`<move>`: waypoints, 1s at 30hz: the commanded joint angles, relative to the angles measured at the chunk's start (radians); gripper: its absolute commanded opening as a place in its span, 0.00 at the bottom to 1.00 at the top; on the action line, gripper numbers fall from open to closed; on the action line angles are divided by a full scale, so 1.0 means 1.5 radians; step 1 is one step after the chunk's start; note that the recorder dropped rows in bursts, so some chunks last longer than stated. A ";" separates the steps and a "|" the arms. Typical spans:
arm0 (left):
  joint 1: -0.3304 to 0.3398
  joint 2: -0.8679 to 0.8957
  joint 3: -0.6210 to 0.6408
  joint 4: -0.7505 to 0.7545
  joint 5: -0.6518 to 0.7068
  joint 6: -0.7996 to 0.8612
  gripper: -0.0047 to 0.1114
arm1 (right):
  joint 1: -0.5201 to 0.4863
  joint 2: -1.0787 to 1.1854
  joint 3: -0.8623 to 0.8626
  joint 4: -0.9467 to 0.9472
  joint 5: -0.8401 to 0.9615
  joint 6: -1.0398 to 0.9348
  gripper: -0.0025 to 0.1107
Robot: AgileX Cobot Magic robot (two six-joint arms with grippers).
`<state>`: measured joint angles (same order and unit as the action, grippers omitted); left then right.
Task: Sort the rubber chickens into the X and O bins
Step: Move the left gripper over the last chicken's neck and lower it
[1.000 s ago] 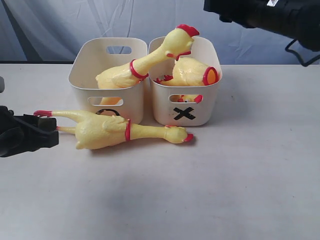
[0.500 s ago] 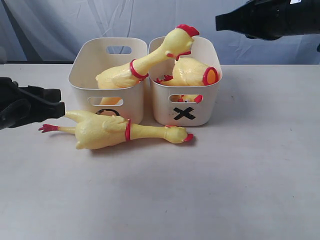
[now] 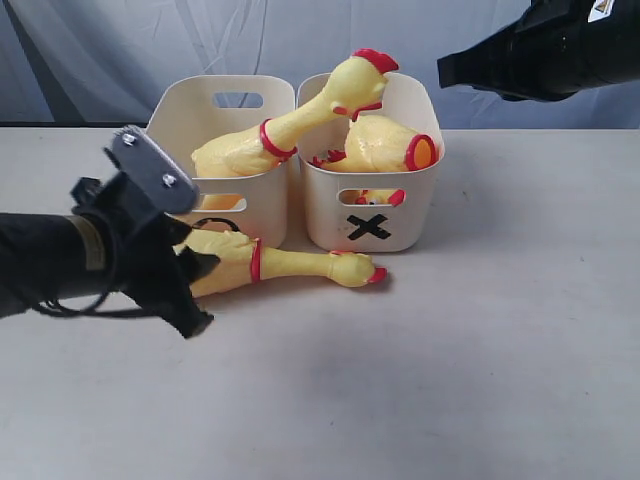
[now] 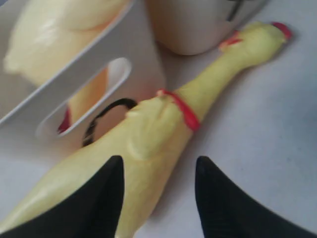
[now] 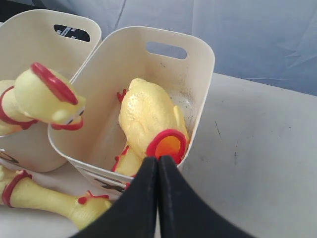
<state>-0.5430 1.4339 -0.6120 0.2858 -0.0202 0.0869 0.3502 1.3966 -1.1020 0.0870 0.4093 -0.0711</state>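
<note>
One whole rubber chicken (image 3: 300, 263) lies on the table in front of the bins, head (image 4: 257, 39) pointing right. My left gripper (image 4: 158, 161) is open low over its body: one finger is above the body, the other above the table beside it. A second whole chicken (image 3: 250, 150) rests in the O bin (image 3: 165, 130), its head (image 5: 49, 96) leaning over the X bin (image 3: 420, 190). The headless body (image 5: 148, 116) lies in the X bin, and the loose head (image 3: 378, 196) shows through its slot. My right gripper (image 5: 157, 159) is shut and empty, high above the X bin's right side.
The two bins stand side by side at the back of the white table (image 3: 480, 340). A grey-blue curtain (image 3: 100, 50) hangs behind them. My left arm (image 3: 60, 260) hides the table chicken's feet and the rear of its body in the exterior view.
My left arm has swung in from the left edge and turned, bringing its open gripper over the table chicken's body. The right arm has shifted only slightly. The chickens in the bins have not moved.
</note>
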 commanded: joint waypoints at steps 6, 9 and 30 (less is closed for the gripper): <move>-0.052 0.090 -0.015 0.442 -0.146 0.003 0.42 | -0.001 -0.006 0.000 -0.008 0.011 -0.003 0.01; -0.052 0.118 -0.040 0.425 -0.146 0.003 0.42 | -0.001 -0.006 0.000 -0.008 0.010 -0.003 0.01; -0.024 0.344 -0.216 0.418 -0.148 0.052 0.42 | -0.001 -0.006 0.000 -0.008 -0.006 -0.004 0.01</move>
<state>-0.5923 1.9401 -0.9231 0.9220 -0.2275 0.1650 0.3502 1.3966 -1.1020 0.0870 0.4192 -0.0733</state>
